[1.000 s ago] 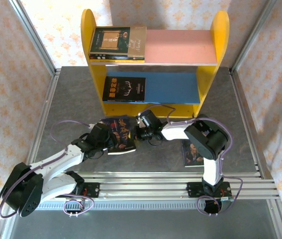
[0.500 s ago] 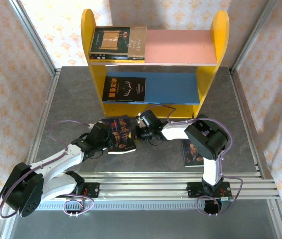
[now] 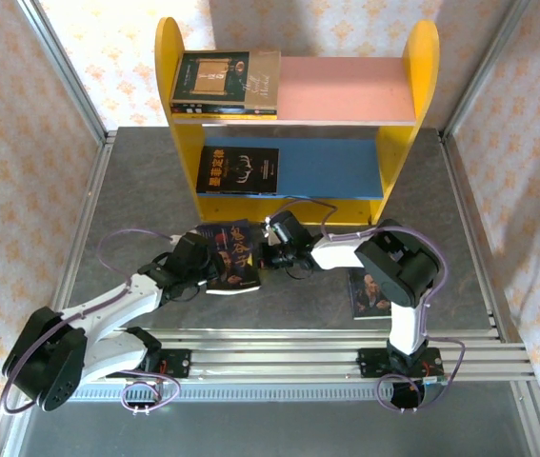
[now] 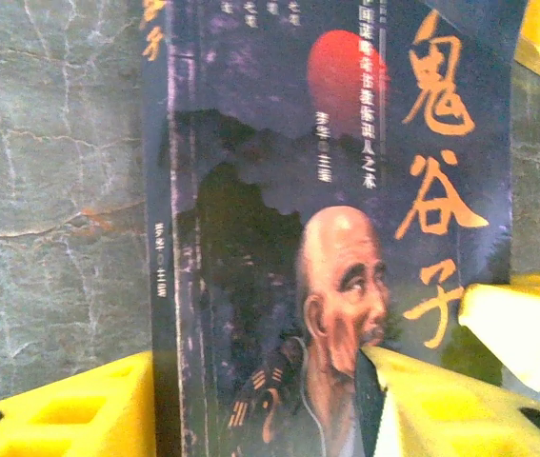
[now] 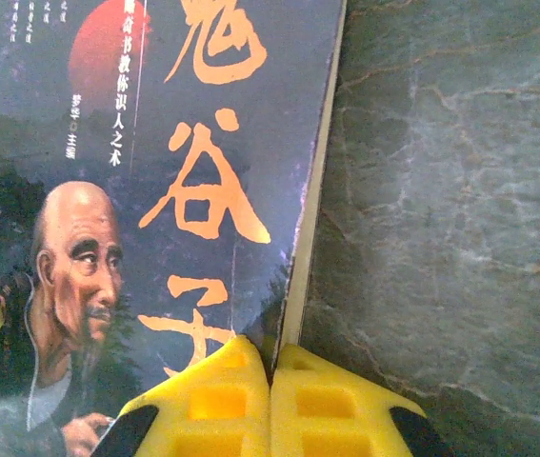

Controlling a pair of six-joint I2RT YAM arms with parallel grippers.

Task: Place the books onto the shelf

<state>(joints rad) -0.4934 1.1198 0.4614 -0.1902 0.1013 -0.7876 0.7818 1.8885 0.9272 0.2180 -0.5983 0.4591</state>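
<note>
A dark book with a bearded man [image 3: 233, 255] [image 4: 327, 190] [image 5: 155, 143] lies on the table in front of the shelf [image 3: 167, 76]. My left gripper [image 3: 208, 265] [image 4: 250, 357] is at its spine side, with one finger under the spine edge and the other on the cover, still part open. At the book's page edge, my right gripper [image 3: 264, 257] [image 5: 271, 347] is shut, its tips touching that edge. A second bearded-man book [image 3: 370, 293] lies under the right arm. The pink board carries a stack of books, the top one dark green [image 3: 210, 80] and tan. A black antlers book [image 3: 238, 171] rests on the blue board.
The right parts of the pink board [image 3: 346, 90] and blue board [image 3: 331, 167] are bare. Grey table [image 3: 136, 190] runs left of the shelf, metal frame posts [image 3: 65, 67] stand at the back corners, and rails [image 3: 279, 343] cross the near edge.
The left jaws have narrowed on the book, and gripper and book have edged slightly toward the shelf. The right arm has barely moved.
</note>
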